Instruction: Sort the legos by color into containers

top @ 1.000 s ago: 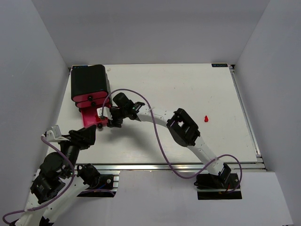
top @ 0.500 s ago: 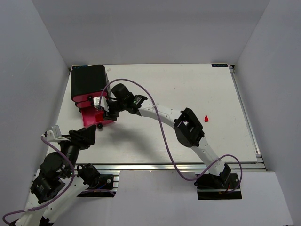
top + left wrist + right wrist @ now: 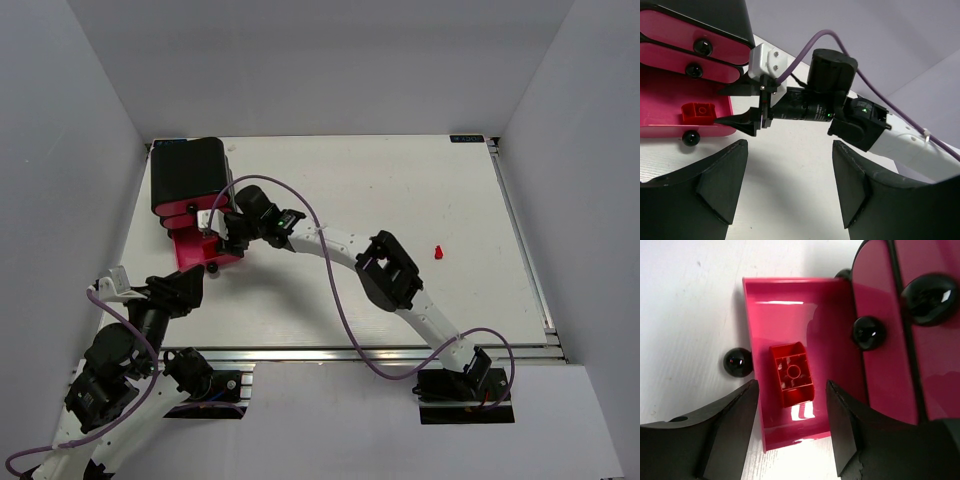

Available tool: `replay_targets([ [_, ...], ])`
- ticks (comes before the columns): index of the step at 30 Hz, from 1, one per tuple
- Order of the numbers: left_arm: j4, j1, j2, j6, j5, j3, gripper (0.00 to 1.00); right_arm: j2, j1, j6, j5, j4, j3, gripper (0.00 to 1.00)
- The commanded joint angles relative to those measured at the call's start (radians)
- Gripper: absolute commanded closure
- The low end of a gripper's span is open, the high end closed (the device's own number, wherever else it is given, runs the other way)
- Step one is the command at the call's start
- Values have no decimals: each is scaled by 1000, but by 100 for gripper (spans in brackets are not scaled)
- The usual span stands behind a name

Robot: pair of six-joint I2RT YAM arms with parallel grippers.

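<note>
The containers are three magenta drawers in a black housing point(image 3: 188, 172) at the table's back left. The bottom drawer point(image 3: 190, 250) is pulled out. One red lego point(image 3: 792, 372) lies in it on its side, hollow underside toward the right wrist camera, also visible as a red lego point(image 3: 699, 111) in the left wrist view. My right gripper point(image 3: 792, 432) hovers open just above the drawer's point(image 3: 785, 320) near end, with nothing between its fingers. My left gripper point(image 3: 790, 185) is open and empty over bare table, short of the drawer. Another red lego point(image 3: 438, 252) lies on the table at the right.
The open drawer's black knob point(image 3: 737, 362) sticks out at its front. The two upper drawers point(image 3: 880, 300) are shut, with knobs close to my right gripper's point(image 3: 213, 232) side. My left gripper point(image 3: 197, 281) sits just in front of the open drawer. Walls enclose the table.
My right gripper has moved left and away from me, from beside the drawer's front knob to over the open drawer. The left arm has not moved.
</note>
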Motion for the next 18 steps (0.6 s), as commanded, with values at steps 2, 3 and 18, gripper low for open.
replay_targets([
  [2, 2, 4, -83, 0, -5, -2, 22, 25, -1, -16, 1, 59, 40, 38],
  [3, 1, 4, -83, 0, -5, -2, 22, 27, -3, -18, 1, 59, 38, 37],
  [18, 1, 4, -83, 0, -7, 0, 22, 73, -6, -33, -22, 102, 57, 35],
])
